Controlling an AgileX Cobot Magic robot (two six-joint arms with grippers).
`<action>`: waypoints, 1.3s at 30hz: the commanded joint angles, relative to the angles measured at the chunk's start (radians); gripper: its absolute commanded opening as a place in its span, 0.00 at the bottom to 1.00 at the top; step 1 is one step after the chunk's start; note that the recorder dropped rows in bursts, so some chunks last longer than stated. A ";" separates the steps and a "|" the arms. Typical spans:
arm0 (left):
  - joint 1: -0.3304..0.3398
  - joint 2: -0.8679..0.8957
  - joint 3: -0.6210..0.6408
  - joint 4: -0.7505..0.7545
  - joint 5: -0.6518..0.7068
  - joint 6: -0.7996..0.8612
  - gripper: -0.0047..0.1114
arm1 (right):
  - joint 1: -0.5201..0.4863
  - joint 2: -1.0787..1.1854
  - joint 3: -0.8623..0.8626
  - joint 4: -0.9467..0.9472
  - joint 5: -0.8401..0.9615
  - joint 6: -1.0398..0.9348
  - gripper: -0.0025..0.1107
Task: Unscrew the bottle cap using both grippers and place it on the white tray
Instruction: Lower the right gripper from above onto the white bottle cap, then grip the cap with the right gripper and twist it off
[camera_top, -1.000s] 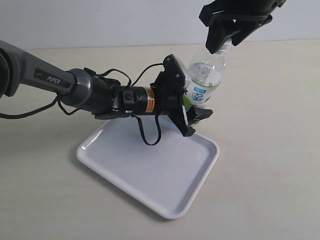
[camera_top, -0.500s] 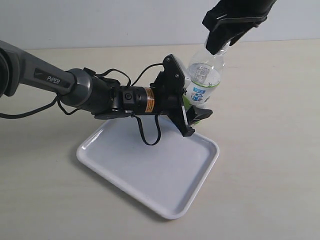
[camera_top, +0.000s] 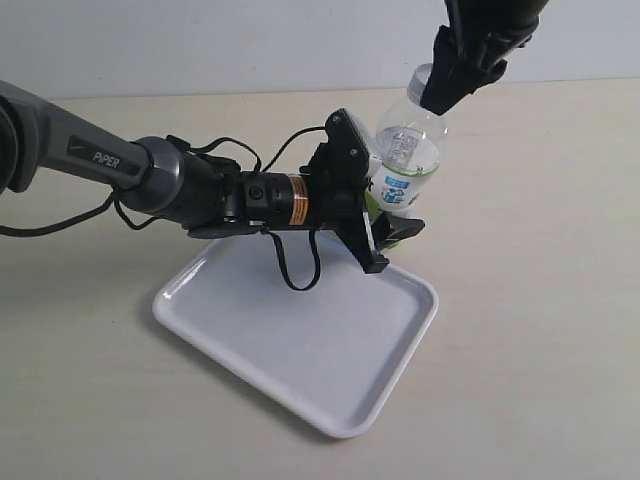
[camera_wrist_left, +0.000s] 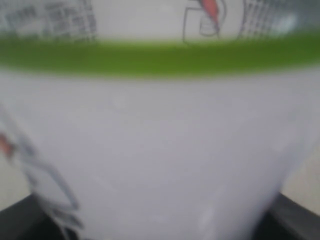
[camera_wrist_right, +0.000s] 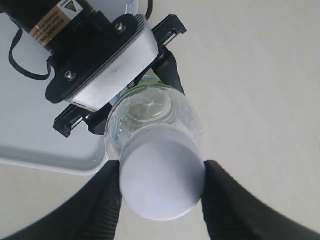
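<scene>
The clear bottle (camera_top: 407, 150) stands tilted just beyond the white tray (camera_top: 300, 340), its label filling the left wrist view (camera_wrist_left: 160, 140). My left gripper (camera_top: 385, 215), with the orange band, is shut on the bottle's lower body. From above, my right gripper (camera_top: 440, 88) is shut on the white bottle cap (camera_wrist_right: 162, 180), which sits on the bottle's neck; a sliver of the cap (camera_top: 422, 74) shows in the exterior view. In the right wrist view both black fingers (camera_wrist_right: 107, 195) press the cap's sides, with the bottle (camera_wrist_right: 155, 112) below.
The tray's bare surface lies in front of and below the left arm (camera_top: 100, 160). Beige tabletop (camera_top: 540, 300) surrounds everything. A black cable (camera_top: 295, 270) loops down from the left wrist over the tray.
My right gripper has turned about the cap, its fingers swinging from spread sideways to nearly edge-on. The bottle and left gripper have stayed put.
</scene>
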 joint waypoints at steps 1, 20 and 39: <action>-0.004 -0.006 0.002 0.010 0.030 -0.002 0.04 | 0.001 -0.002 -0.006 0.017 -0.007 -0.126 0.02; -0.004 -0.006 0.002 0.010 0.030 -0.002 0.04 | 0.001 -0.002 -0.006 0.015 -0.007 -0.706 0.02; -0.004 -0.006 0.002 0.010 0.030 -0.002 0.04 | 0.001 -0.002 -0.006 0.014 -0.007 -0.970 0.03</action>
